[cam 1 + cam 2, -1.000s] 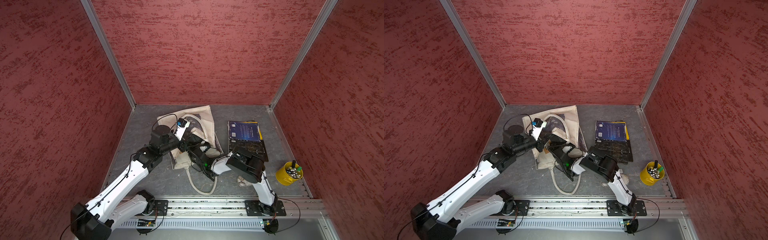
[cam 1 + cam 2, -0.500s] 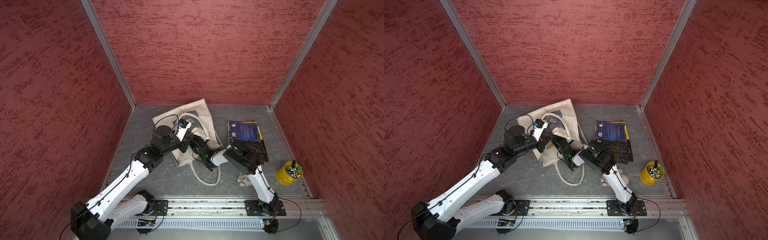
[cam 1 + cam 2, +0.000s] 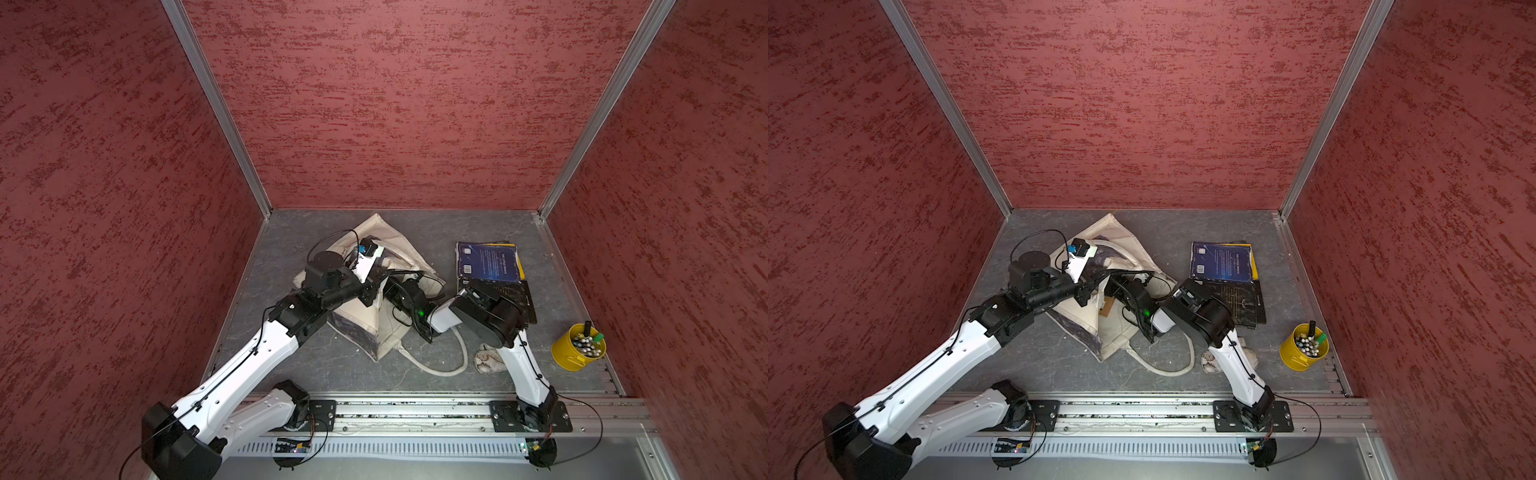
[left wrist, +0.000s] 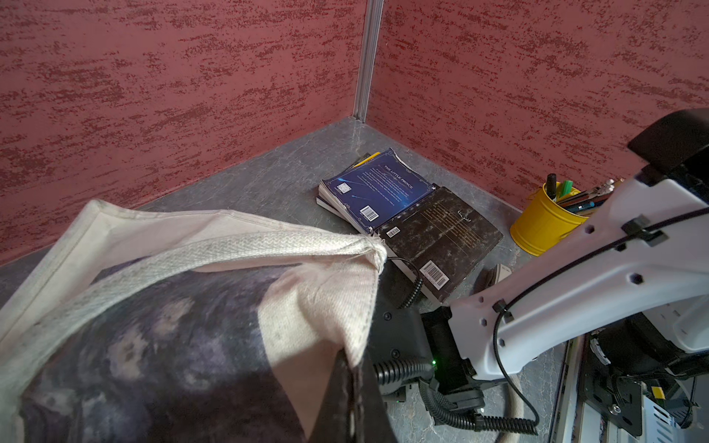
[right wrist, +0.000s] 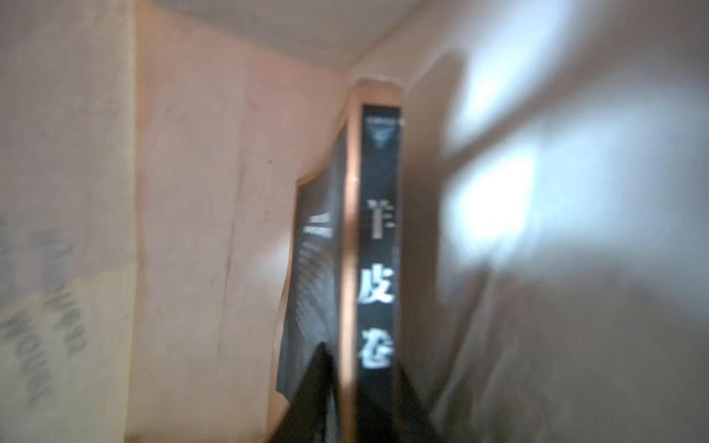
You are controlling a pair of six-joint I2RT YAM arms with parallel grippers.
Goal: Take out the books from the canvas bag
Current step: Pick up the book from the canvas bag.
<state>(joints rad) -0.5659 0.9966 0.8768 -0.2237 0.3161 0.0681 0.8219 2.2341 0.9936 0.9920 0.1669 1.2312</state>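
Observation:
The cream canvas bag (image 3: 374,237) (image 4: 192,307) lies at the middle left of the floor with its mouth towards the right arm. My left gripper (image 4: 351,360) is shut on the fabric edge of that mouth and holds it up. My right gripper (image 5: 362,360) is inside the bag, closing on a book (image 5: 378,237) with a black spine, white characters and a brown edge. In both top views its fingers are hidden in the bag. Outside the bag lie a dark blue book (image 3: 488,259) (image 4: 378,188) and a black book (image 3: 519,301) (image 4: 441,234), with a yellow book's edge (image 3: 519,268) under the blue one.
A yellow cup (image 3: 577,347) (image 4: 544,226) full of pens stands at the front right. A white patterned pouch (image 3: 488,359) lies by the right arm's base link. One bag handle (image 3: 440,368) loops over the floor in front. Red walls close in three sides.
My right gripper has gone deeper into the bag's mouth and is closing on the book. The bag has shifted and its far corner has risen. The left gripper's hold is unchanged.

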